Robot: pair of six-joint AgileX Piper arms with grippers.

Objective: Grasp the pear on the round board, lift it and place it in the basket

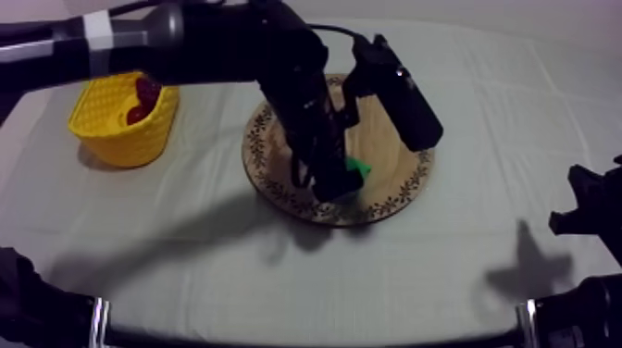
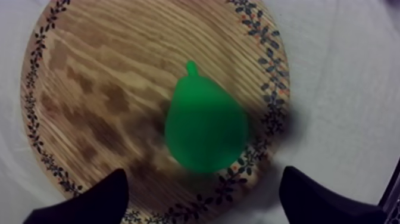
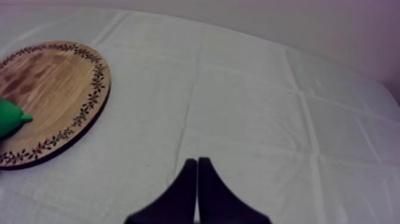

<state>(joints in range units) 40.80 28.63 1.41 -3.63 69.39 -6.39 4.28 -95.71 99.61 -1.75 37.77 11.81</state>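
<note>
Left gripper (image 2: 205, 186) over pear (image 2: 205, 128), pre-grasp.
Yellow basket (image 1: 122, 125) far left; wooden board (image 1: 398, 176) mid-table, pear near its rim. Left fingers spread, nothing held. Pear probably light, smooth and hard, so pinch across the wide belly, not the stem. Right gripper (image 3: 197, 176) low at right, fingers pressed together.

The left arm (image 1: 278, 65) is built of black links of rounded, tubular form; one grey section carries a white band (image 1: 97, 31). The left gripper (image 2: 202, 202) has two matte black fingers (image 2: 89, 202), each tapering to a blunt, rounded tip. The right arm (image 1: 592, 217) is black with an angular outline. The right gripper (image 3: 196, 167) has two black fingers with flat inner faces, narrowing to points. Black tubular arm parts bear pale bands (image 1: 100, 313).
</note>
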